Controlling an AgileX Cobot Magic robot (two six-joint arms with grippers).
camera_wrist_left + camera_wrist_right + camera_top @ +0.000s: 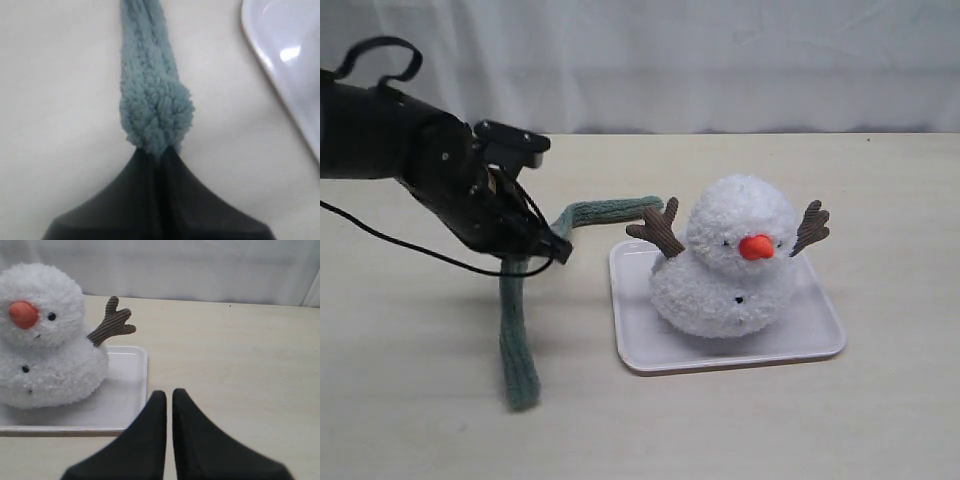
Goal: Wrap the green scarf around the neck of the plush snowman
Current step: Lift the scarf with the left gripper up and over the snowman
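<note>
Pale tabletop carries the plush snowman on a white tray; left fingers pinch the green scarf, right fingers sit nearly together.

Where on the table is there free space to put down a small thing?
The table is bare right of the tray, in front of it, and behind the snowman toward the curtain. It is crowded left of the tray, where the scarf hangs from the left tool.

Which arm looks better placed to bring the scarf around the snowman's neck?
Left. The left fingers pinch the scarf, whose far end lies close to the snowman. The right fingers hold nothing, near the tray.
</note>
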